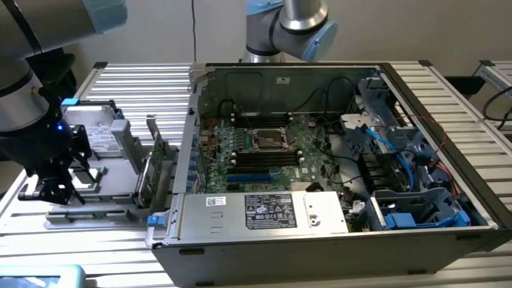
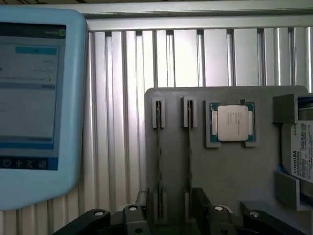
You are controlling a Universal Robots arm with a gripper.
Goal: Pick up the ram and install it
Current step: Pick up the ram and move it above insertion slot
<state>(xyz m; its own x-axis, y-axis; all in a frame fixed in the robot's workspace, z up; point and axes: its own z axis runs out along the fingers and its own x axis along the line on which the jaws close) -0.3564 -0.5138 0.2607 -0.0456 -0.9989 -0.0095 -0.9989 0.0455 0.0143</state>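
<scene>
The end effector (image 1: 60,193) hung released and empty over the tray (image 2: 230,176), where the ram (image 2: 159,147) stood on edge in a slot beside a second stick (image 2: 189,147), near the tray's CPU (image 2: 232,122), likely set upright so the spread jaws could close on its flat faces.

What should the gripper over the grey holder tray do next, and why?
Probably ease down and centre on one long, thin ram stick standing on edge in the grey holder tray. The open fingers hover by the two slotted sticks, holding nothing.
</scene>
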